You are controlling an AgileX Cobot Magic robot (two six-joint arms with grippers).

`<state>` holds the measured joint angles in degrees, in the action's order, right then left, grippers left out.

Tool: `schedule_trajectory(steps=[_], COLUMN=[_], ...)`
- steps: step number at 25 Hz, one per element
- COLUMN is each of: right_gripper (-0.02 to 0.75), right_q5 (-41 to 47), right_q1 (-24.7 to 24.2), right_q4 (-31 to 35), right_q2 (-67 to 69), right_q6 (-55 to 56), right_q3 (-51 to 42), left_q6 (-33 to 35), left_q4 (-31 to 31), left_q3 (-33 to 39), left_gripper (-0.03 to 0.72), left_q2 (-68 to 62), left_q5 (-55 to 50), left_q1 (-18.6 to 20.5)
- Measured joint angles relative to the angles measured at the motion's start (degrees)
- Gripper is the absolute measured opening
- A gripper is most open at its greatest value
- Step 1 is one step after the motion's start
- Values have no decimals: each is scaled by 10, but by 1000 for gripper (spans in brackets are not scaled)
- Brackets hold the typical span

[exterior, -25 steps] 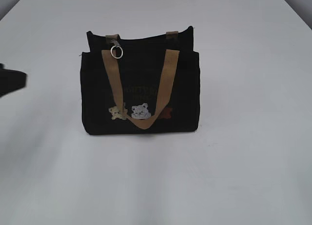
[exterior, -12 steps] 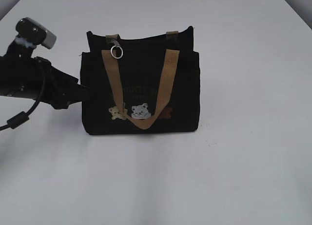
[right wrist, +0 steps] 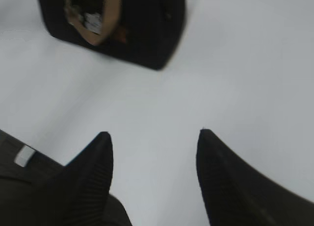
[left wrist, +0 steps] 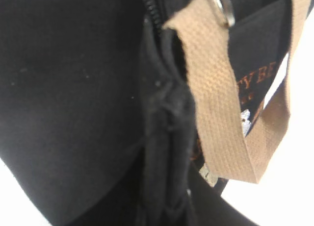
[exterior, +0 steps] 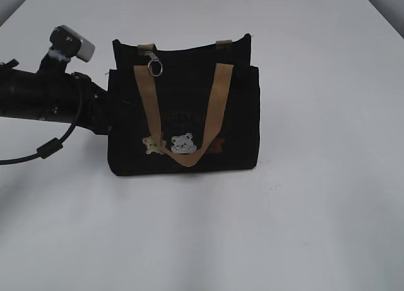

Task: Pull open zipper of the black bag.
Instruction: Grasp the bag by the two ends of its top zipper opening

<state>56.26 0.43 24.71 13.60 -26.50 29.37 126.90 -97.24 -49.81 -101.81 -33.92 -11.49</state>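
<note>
Left jaws pinch the black bag [exterior: 183, 108]; right jaws gape, empty.

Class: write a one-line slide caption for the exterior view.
Left arm presses against the black bag's side; silver zipper ring hangs untouched at the bag's top.

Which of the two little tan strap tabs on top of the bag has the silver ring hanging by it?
The left tan tab, nearest the left arm. The silver ring dangles just below it; the right tan tab has nothing hanging near it.
</note>
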Motion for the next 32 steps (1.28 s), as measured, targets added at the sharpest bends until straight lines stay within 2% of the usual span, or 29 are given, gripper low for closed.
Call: schedule_trajectory(steps=[3, 5, 7, 10, 15, 22, 27, 32], right_gripper=[408, 392, 388, 384, 382, 382, 382, 382], right_q5=[-100, -157, -188, -195, -161, -103, -82, -89], right_q1=[6, 25, 60, 122, 186, 190, 192, 208], right_q4=[171, 298, 392, 454, 465, 451, 444, 427], right_q2=[144, 265, 399, 576, 804, 945, 993, 1018], right_q6=[-169, -300, -393, -432, -355, -224, -175, -164], right_q3=[6, 15, 52, 148, 359, 552, 611, 617], left_q6=[1, 1, 1, 1, 2, 2, 2, 2], left_q4=[0, 0, 0, 2, 3, 3, 3, 3], left_q3=[0, 0, 0, 0, 0, 0, 0, 0], left_gripper=[67, 67, 67, 67, 67, 67, 67, 67], left_q2=[0, 0, 0, 0, 0, 0, 0, 0], left_q5=[-3, -4, -4, -5, -6, -6, -6, -6], left_q1=[0, 0, 0, 0, 0, 0, 0, 0])
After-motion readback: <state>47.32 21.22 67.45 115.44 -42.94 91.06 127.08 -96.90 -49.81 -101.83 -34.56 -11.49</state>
